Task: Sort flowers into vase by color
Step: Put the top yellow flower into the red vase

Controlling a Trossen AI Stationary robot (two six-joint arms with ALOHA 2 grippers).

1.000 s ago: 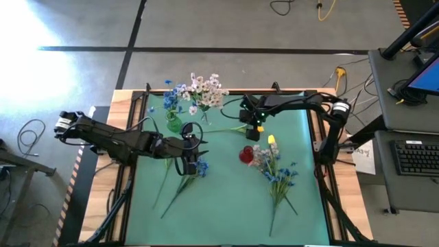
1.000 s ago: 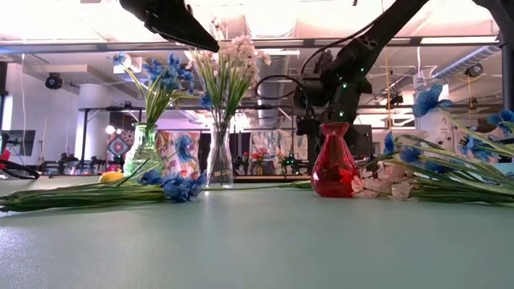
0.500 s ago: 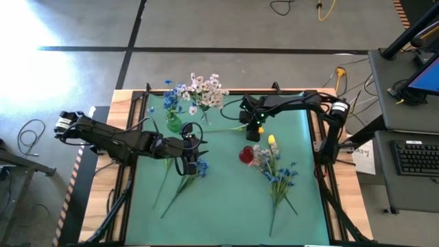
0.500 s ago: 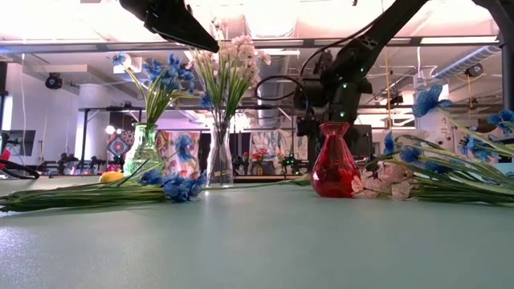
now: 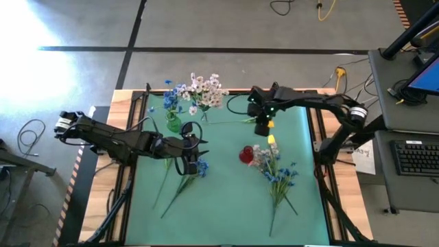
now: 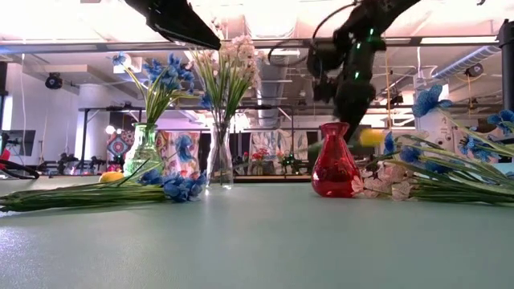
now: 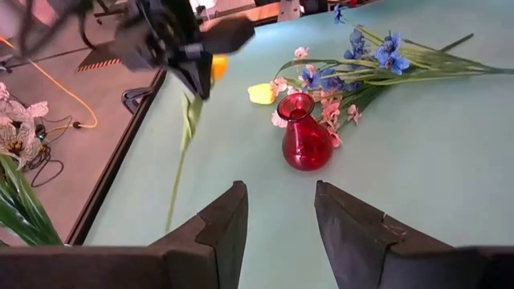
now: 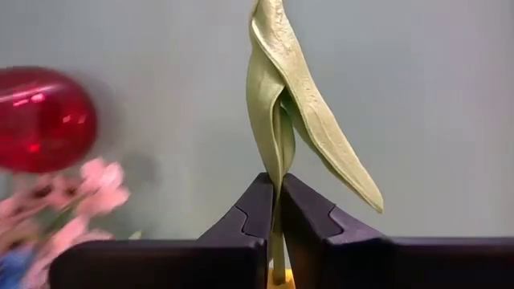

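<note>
While the left gripper [image 7: 277, 229] hung open above the mat, the right gripper [image 8: 276, 210] clamped a yellow-budded, green-leafed artificial tulip stem [image 8: 281, 104] near the round red glass vase [image 5: 246, 154].

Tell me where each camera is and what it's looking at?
High: above, looking straight down on the table and both arms.
Low: table height, looking across at the red vase.
Left wrist: past the open left gripper, also seeing the red vase.
Right wrist: the right gripper pinching a yellow tulip stem.
</note>
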